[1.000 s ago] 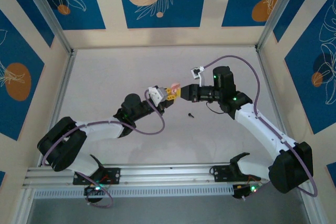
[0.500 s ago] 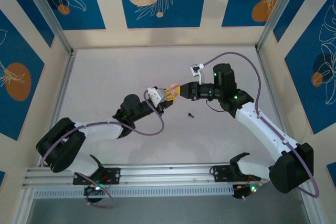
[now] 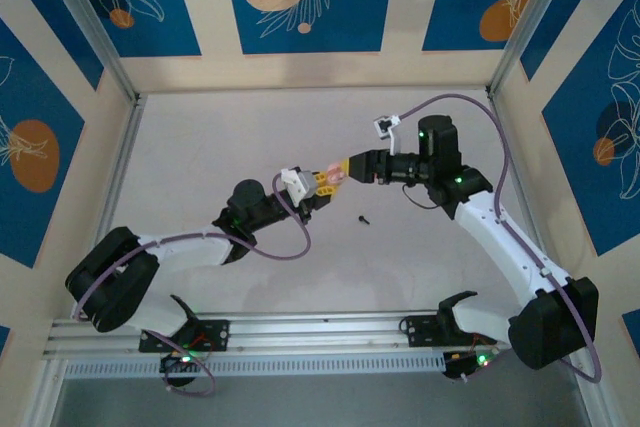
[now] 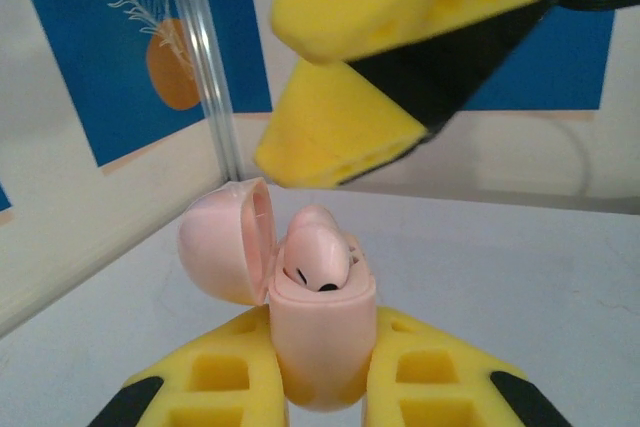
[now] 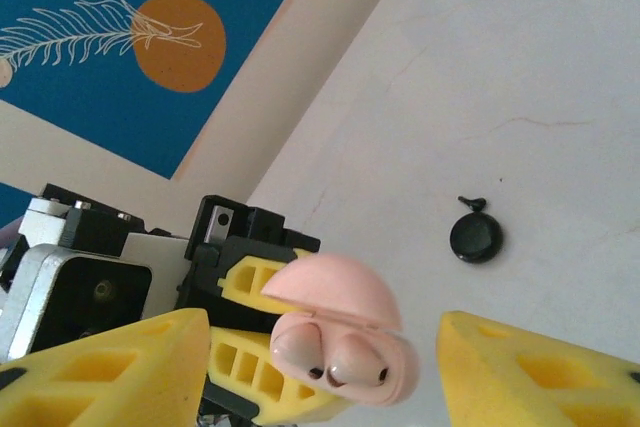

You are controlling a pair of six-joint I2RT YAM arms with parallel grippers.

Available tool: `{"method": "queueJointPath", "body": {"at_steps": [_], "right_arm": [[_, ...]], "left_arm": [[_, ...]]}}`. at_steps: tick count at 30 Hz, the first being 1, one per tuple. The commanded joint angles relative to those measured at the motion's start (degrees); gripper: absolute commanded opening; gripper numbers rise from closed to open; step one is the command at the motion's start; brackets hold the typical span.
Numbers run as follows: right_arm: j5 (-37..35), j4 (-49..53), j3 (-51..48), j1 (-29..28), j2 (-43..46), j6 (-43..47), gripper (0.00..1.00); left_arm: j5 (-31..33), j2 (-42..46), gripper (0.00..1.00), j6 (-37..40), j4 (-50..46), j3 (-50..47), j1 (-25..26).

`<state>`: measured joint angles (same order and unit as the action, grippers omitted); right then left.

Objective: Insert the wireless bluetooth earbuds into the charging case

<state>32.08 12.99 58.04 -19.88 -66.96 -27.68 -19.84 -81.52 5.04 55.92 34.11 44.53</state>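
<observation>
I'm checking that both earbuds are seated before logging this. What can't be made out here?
Left wrist: anything behind the front earbud in the pink case, hidden by it.
Top external: the case's contents, too small.

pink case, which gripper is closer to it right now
Left. The left gripper is shut on the pink case, holding its base; the right gripper is open just in front of it, not touching.
</observation>
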Motion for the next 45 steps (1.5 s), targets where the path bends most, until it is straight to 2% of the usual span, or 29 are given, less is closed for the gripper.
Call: {"method": "queueJointPath", "body": {"at_steps": [1,9,13,20,25,27,33,37,41,45], "right_arm": [[5.60,2.92,3.20,0.55,-1.31,3.66,0.64],[13.71,3.44,5.21,0.41,-5.73,5.53,0.64],[14.35,4.40,4.91,0.50,-6.25,6.14,0.63],[17.80,4.04,2.86,0.91,-2.86,6.86,0.47],[18.43,1.49,-1.14,2.85,2.05,5.24,0.42],[16.53,1.37,-2.60,4.49,3.66,4.05,0.42],[-0.10,11.89,-3.59,11.35,3.60,-0.71,0.42],[-5.41,18.38,-2.77,11.99,1.73,1.22,0.42],[-8.31,20.49,-2.84,12.15,0.79,2.37,0.42],[-8.08,20.39,-3.83,12.25,0.16,2.37,0.42]], "left_arm": [[-5.03,1.21,0.14,-0.37,0.99,1.00,0.73],[-8.19,0.83,0.14,-1.96,0.68,2.40,0.73],[-8.42,0.74,0.14,-2.06,0.60,2.81,0.65],[-4.71,0.72,0.14,-2.05,-0.92,3.04,0.56],[-2.93,0.26,0.14,-2.57,-3.85,3.53,0.49],[-1.89,-0.20,0.14,-3.82,-6.20,4.27,0.54],[6.10,-2.60,0.14,-12.13,-19.70,8.93,0.36],[7.66,-5.31,0.14,-20.37,-27.81,12.66,-0.23],[6.05,-9.46,0.15,-28.84,-39.06,18.94,-1.01],[3.46,-14.38,0.15,-38.29,-50.10,26.18,-2.33]]}}
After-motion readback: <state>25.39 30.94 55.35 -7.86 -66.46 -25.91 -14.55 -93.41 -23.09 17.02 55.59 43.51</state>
